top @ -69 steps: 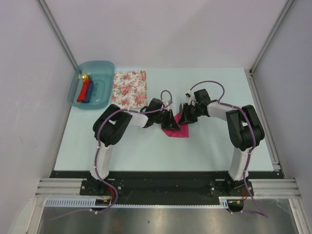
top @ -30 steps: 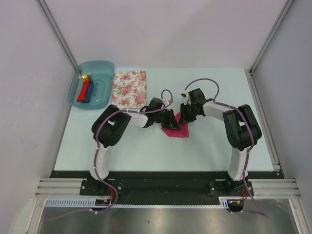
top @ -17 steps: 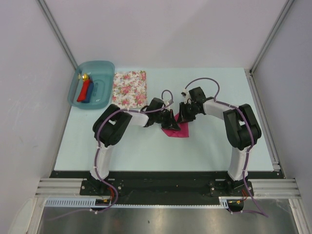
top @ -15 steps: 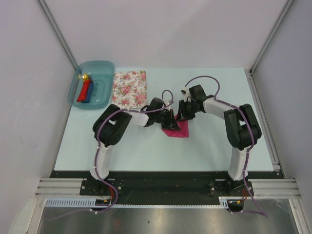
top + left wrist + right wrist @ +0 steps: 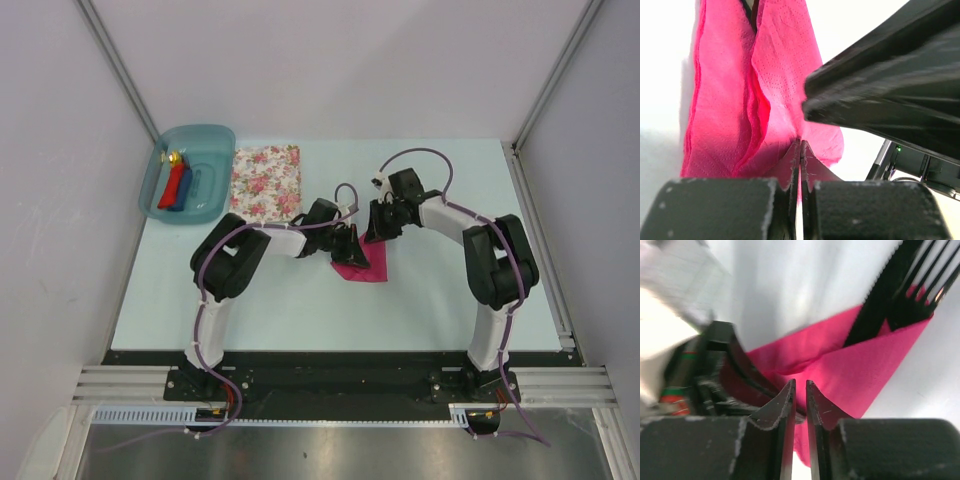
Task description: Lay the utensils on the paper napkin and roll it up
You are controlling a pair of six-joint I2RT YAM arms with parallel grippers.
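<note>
1. Worktop [image 5: 300,310]: pale blue, arm bases at its bottom edge, plain grey walls [image 5: 330,60] on three sides.
2. Paper napkin [image 5: 362,266]: magenta, folded, centre of the frame.
3. Fork [image 5: 922,285] and knife [image 5: 880,305]: dark, side by side, tucked in the napkin's fold, tips protruding.
4. Left hand [image 5: 350,243]: pressed together, pinching the napkin's edge.
5. Right hand [image 5: 375,232]: fingers narrowly parted just above the napkin, gripping nothing.
6. Floral cloth [image 5: 265,182]: flat, upper left of centre.
7. Blue tub [image 5: 148,190]: upper left, beside the cloth; holds a red roll [image 5: 174,188] and a blue roll [image 5: 187,186], touching.
</note>
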